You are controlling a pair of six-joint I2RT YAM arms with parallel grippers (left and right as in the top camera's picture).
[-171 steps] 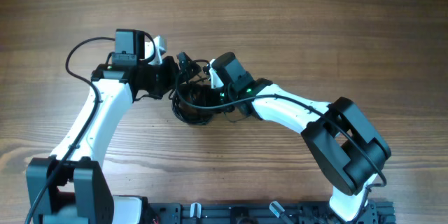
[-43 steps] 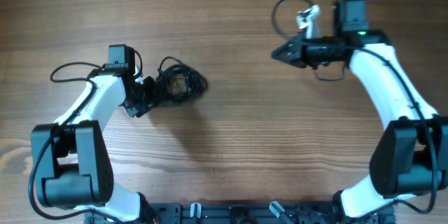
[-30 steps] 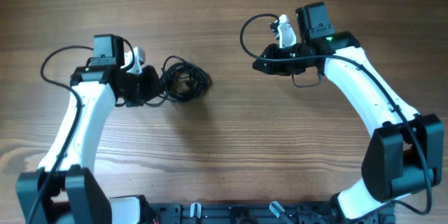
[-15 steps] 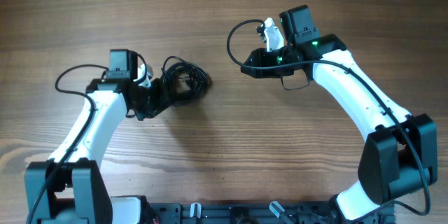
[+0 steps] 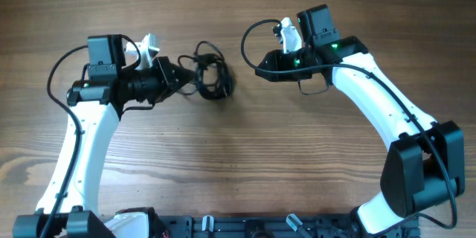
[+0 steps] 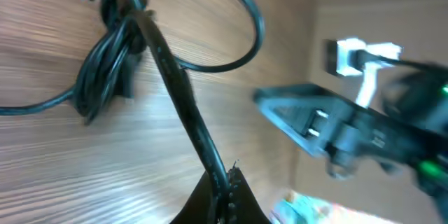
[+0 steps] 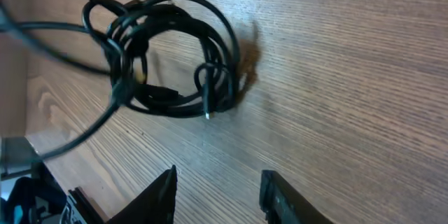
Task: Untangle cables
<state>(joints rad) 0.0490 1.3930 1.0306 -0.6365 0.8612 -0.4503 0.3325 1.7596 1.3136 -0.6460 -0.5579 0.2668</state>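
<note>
The left gripper (image 5: 184, 82) has swung up and rightward from mid-left toward the upper middle of the frame, dragging the cables (image 5: 213, 82) rightward with it. The right gripper (image 5: 260, 72) has shifted leftward from the upper right.

1. No text, label, brand or number is legible in any view.
2. Blurred pale patch (image 6: 302, 207), right of the left gripper (image 6: 225, 182), cannot be read.
</note>
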